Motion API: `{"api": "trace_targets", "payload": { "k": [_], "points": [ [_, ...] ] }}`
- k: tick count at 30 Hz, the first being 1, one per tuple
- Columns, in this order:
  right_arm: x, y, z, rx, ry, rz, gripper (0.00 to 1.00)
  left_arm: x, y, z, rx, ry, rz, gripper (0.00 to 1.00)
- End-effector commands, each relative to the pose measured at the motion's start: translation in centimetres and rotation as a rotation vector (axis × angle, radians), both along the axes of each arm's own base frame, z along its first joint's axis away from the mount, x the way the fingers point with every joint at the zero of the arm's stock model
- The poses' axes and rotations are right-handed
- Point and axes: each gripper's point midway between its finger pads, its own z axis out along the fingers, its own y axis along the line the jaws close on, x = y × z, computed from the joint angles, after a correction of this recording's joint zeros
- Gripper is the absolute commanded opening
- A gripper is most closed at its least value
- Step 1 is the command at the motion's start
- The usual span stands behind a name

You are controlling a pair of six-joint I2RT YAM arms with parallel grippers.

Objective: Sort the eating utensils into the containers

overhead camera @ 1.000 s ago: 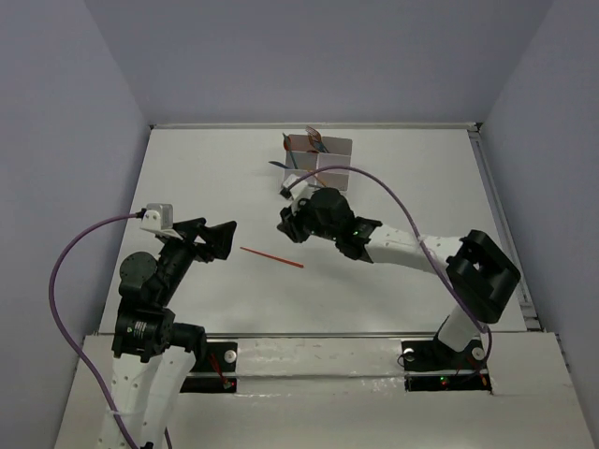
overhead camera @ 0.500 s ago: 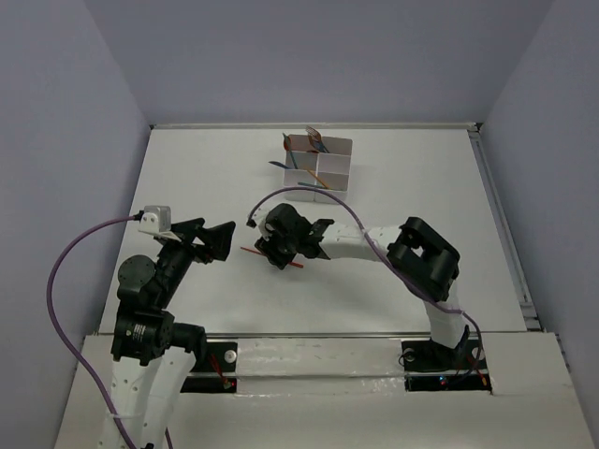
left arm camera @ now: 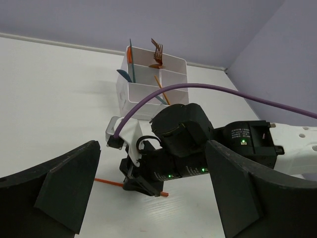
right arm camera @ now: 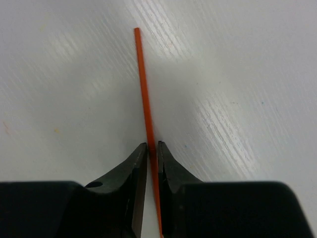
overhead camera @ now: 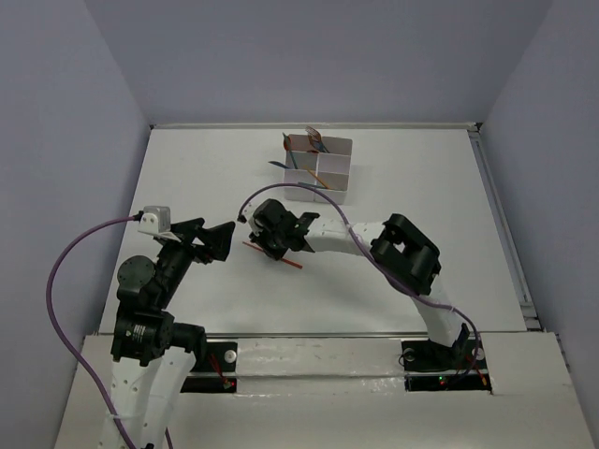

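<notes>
A thin orange stick (overhead camera: 293, 264) lies on the white table between the arms. My right gripper (overhead camera: 270, 251) is down over its middle with the jaws shut on it; the right wrist view shows the stick (right arm camera: 143, 84) pinched between the two black fingertips of the gripper (right arm camera: 152, 147), still on the table. The white six-compartment box (overhead camera: 333, 180) stands at the back, holding a brown fork (overhead camera: 316, 138), teal and orange pieces. My left gripper (overhead camera: 217, 238) is open and empty, left of the stick. In its view the stick (left arm camera: 105, 182) and box (left arm camera: 143, 93) show.
A purple cable (overhead camera: 309, 190) arcs over the right arm from its wrist, and another (overhead camera: 65, 262) loops beside the left arm. The table's raised edges run along the back (overhead camera: 309, 125) and the right side (overhead camera: 501, 224).
My right arm has swung from near the box toward the left and near side, come down over the orange stick and closed on it. The left arm has stayed put.
</notes>
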Motion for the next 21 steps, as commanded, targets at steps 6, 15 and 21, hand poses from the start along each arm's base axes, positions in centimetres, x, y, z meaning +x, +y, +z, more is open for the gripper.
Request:
{"api": "trace_targets", "payload": {
  "k": [6,15,21],
  "points": [
    [-0.6,0.1,0.0,-0.004,0.005,-0.031,0.07,0.0,0.2,1.0,-0.003,-0.052,0.005,0.99],
    [8.8,-4.6,18.8,0.479,-0.402,-0.352,0.07,0.1,0.1,0.9,-0.002,-0.046,0.005,0.99],
    [13.7,-13.0,23.5,0.684,-0.581,-0.512,0.07,0.2,0.0,0.7,0.001,-0.039,-0.002,0.99]
  ]
}}
